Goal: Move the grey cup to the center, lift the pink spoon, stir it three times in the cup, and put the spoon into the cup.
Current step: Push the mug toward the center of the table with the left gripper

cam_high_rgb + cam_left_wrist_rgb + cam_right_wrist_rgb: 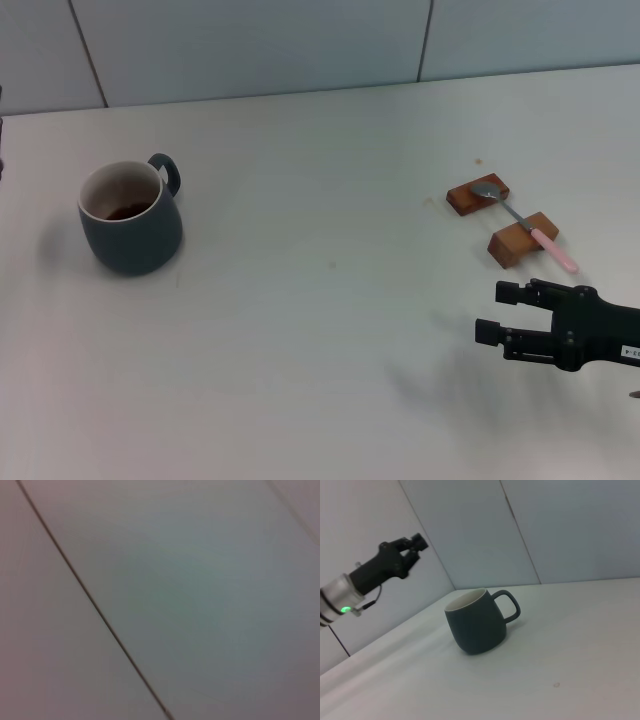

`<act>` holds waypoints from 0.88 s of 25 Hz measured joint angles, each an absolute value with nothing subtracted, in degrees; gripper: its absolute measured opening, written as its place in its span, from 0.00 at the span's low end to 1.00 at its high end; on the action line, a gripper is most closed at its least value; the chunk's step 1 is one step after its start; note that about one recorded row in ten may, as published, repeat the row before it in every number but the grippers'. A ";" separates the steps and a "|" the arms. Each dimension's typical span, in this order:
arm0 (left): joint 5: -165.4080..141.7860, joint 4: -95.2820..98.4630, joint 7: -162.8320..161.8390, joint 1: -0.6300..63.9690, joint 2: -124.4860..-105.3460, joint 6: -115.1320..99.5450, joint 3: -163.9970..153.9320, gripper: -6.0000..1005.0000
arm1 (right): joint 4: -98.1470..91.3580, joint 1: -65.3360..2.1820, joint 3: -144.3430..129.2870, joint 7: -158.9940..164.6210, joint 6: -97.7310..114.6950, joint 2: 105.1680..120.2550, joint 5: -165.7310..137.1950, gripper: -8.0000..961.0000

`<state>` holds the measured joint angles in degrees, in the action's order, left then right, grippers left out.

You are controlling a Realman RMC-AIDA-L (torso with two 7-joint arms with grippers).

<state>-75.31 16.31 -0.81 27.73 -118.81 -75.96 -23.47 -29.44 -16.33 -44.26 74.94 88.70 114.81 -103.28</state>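
The grey cup (pixel 130 220) stands upright at the table's left, handle toward the back wall, with dark liquid inside. It also shows in the right wrist view (pixel 477 622). The pink spoon (pixel 524 224) lies across two small wooden blocks at the right, metal bowl on the far block, pink handle end pointing toward the front right. My right gripper (pixel 497 312) is open and empty, low over the table just in front of the spoon, pointing left. My left gripper (pixel 412 547) hangs in the air, above and beside the cup, apart from it.
The two wooden blocks (pixel 478 196) (pixel 522 240) sit close together under the spoon. A pale panelled wall (pixel 300 50) runs along the table's back edge. The left wrist view holds only a wall panel with a dark seam (pixel 95 610).
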 joint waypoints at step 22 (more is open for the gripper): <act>-66.11 5.57 46.38 36.49 -119.20 -51.58 -25.72 0.00 | -30.38 -16.11 -44.58 76.29 89.21 114.64 -103.27 0.85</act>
<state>-66.11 5.57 46.38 36.49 -119.20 -51.58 -25.72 -30.38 -16.11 -44.58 76.29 89.21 114.64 -103.27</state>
